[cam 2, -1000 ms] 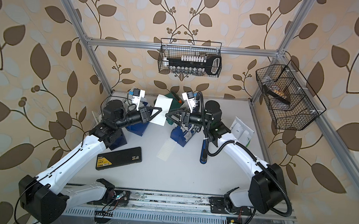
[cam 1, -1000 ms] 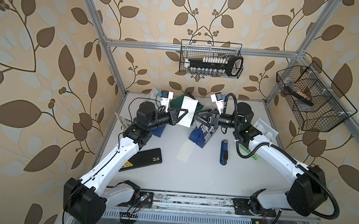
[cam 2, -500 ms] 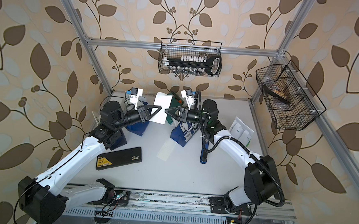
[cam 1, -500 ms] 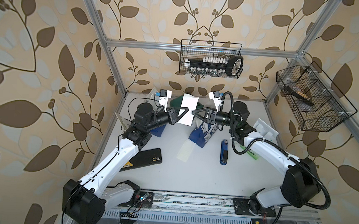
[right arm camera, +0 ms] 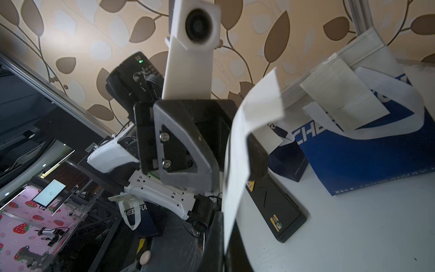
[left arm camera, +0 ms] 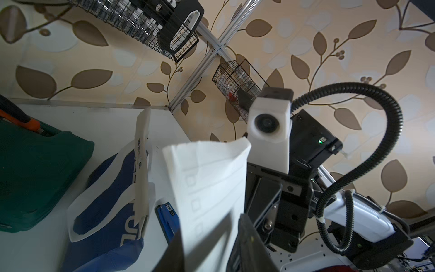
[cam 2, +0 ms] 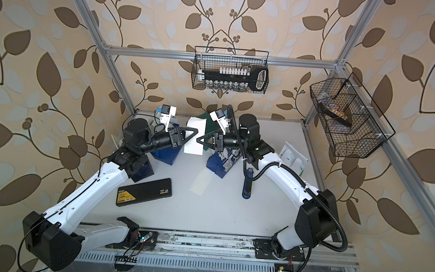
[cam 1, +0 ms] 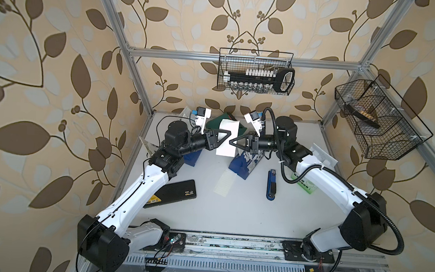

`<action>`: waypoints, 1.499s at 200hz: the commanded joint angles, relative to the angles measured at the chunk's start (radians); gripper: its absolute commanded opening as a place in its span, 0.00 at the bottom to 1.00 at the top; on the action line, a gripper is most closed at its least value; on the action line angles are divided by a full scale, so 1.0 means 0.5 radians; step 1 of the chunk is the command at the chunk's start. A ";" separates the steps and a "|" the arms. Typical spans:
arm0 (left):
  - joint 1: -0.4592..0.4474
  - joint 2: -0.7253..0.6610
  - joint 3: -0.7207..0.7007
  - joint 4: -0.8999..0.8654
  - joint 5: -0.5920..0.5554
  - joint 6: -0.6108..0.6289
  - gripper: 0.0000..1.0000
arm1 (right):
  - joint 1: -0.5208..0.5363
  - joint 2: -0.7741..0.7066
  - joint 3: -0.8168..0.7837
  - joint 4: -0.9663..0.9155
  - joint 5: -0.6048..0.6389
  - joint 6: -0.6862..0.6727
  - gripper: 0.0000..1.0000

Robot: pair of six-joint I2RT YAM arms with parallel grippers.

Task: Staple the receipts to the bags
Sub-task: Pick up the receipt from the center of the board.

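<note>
Nearest the arm bases a flat black case (cam 1: 171,194) lies on the white table (cam 1: 232,215), and a little farther a loose receipt (cam 1: 224,183) lies flat near a blue stapler (cam 1: 271,186), its far end by a navy bag (cam 1: 245,164). Above that bag, off the table, the right gripper (cam 1: 232,142) is clamped on a raised receipt (cam 1: 226,150), while the left gripper (cam 1: 228,134) faces it with jaws parted on either side of the same sheet. Farthest back, a dark green pouch (cam 1: 214,122) lies behind both grippers.
</note>
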 commanded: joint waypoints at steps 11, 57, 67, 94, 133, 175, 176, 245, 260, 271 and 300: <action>-0.024 0.066 0.181 -0.107 0.236 0.154 0.33 | 0.003 -0.031 0.053 -0.557 -0.164 -0.409 0.00; -0.029 0.195 0.281 -0.207 0.436 0.153 0.24 | -0.002 0.014 0.102 -0.551 -0.153 -0.345 0.00; -0.033 0.208 0.298 -0.263 0.447 0.184 0.19 | -0.010 0.021 0.115 -0.561 -0.147 -0.346 0.00; -0.033 0.207 0.355 -0.433 0.322 0.302 0.10 | -0.054 0.003 0.105 -0.573 -0.081 -0.327 0.00; -0.033 0.210 0.355 -0.377 0.033 0.249 0.00 | -0.106 -0.073 -0.050 -0.359 -0.030 -0.084 0.14; -0.041 0.250 0.285 -0.040 0.042 0.070 0.00 | -0.106 -0.074 -0.131 -0.055 -0.007 0.225 0.00; -0.042 0.250 0.283 -0.036 0.042 0.068 0.00 | -0.104 -0.074 -0.130 -0.052 -0.008 0.228 0.00; -0.055 0.204 0.198 0.043 -0.040 0.072 0.00 | -0.108 -0.110 -0.172 0.163 0.006 0.411 0.17; -0.054 0.194 0.187 0.068 -0.050 0.062 0.00 | -0.109 -0.116 -0.182 0.169 0.027 0.413 0.19; -0.054 0.190 0.187 0.083 -0.041 0.058 0.00 | -0.108 -0.119 -0.184 0.164 0.045 0.410 0.14; -0.054 0.174 0.194 0.050 -0.048 0.084 0.03 | -0.147 -0.128 -0.182 0.091 0.108 0.370 0.00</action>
